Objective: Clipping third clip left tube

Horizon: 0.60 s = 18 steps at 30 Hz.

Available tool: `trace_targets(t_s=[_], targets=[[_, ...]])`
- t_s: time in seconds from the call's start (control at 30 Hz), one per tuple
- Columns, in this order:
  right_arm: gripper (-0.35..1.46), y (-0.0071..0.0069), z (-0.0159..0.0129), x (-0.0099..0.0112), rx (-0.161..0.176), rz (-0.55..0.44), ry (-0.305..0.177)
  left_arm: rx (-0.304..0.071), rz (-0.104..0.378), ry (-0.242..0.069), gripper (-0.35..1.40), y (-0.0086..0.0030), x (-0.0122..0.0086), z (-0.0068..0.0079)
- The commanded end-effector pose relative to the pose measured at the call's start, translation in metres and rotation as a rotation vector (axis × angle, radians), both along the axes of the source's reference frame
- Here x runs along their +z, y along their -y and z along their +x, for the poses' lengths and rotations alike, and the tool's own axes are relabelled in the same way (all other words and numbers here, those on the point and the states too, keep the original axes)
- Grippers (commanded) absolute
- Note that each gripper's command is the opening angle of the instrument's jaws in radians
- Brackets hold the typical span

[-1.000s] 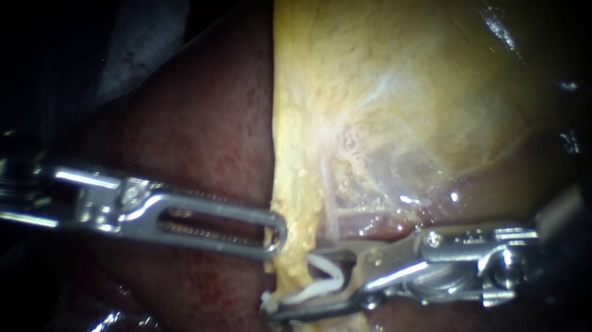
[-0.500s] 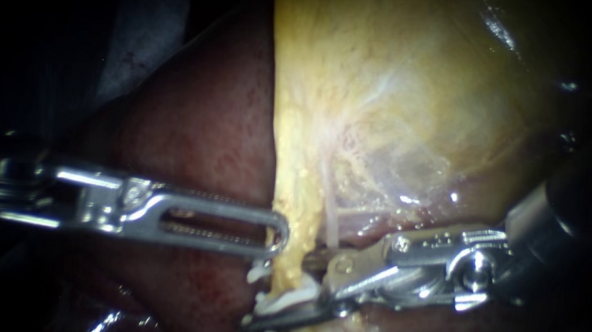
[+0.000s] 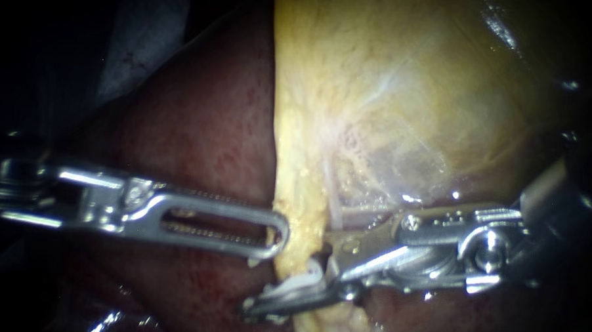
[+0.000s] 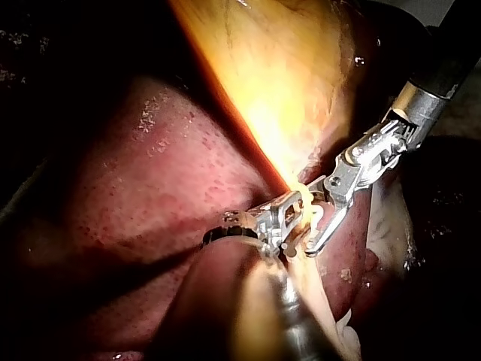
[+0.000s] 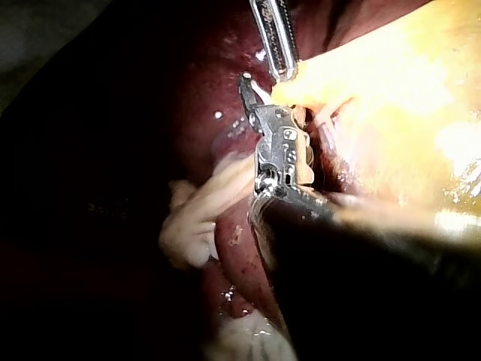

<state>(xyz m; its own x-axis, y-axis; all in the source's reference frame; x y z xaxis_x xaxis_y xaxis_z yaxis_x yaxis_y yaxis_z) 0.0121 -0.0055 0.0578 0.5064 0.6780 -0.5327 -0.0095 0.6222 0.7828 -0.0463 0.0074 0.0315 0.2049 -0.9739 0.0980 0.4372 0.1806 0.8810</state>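
Note:
A yellow strand of tissue (image 3: 298, 248) hangs from the pale gallbladder (image 3: 403, 104) across the dark red liver (image 3: 198, 136). My right instrument (image 3: 289, 277) straddles this strand low down, one jaw on each side. A white clip (image 3: 300, 284) sits between its jaws, pressed narrow around the strand. My left instrument (image 3: 277, 237) has slotted jaws lying together, and their tip touches the strand's left edge. In the right wrist view the clip (image 5: 259, 92) shows at the jaw tip, beside my left instrument (image 5: 279, 68).
A thin pale strand (image 3: 332, 210) runs down just right of the yellow one, above the right instrument's upper jaw. Loose pale tissue (image 5: 199, 214) lies on the liver beside the right instrument's shaft. Liver (image 4: 150, 195) fills the ground under both instruments.
My right instrument pushed further left over the strand, then drew back slightly. Its jaws came closer together and the clip went from a wide V to narrow. The left instrument stayed put.

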Motion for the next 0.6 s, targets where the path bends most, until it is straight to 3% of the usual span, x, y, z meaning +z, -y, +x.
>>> trace_targets(t_s=[0.03,0.3,0.4,0.5,0.6], targets=[[0.54,-0.0002,0.0,-0.0001,0.002,0.0,0.0,0.0,0.0,0.0,-0.35,0.0,0.0,0.0],[0.53,-0.0005,-0.0002,-0.0001,0.005,0.0,0.001,0.0,0.0,0.0,-0.35,0.0,0.0001,-0.0001],[0.44,-0.0004,-0.0004,0.0,0.01,0.008,0.005,0.0,-0.001,0.0,-0.35,0.0,0.0001,-0.0001],[-0.01,-0.0003,-0.0007,0.0002,0.06,0.087,0.041,0.0,-0.001,-0.001,-0.35,0.0,0.0001,-0.0001],[-0.35,-0.0006,-0.0008,0.0004,0.064,0.092,0.044,-0.001,-0.001,-0.001,-0.35,0.0,0.0001,-0.0001]])
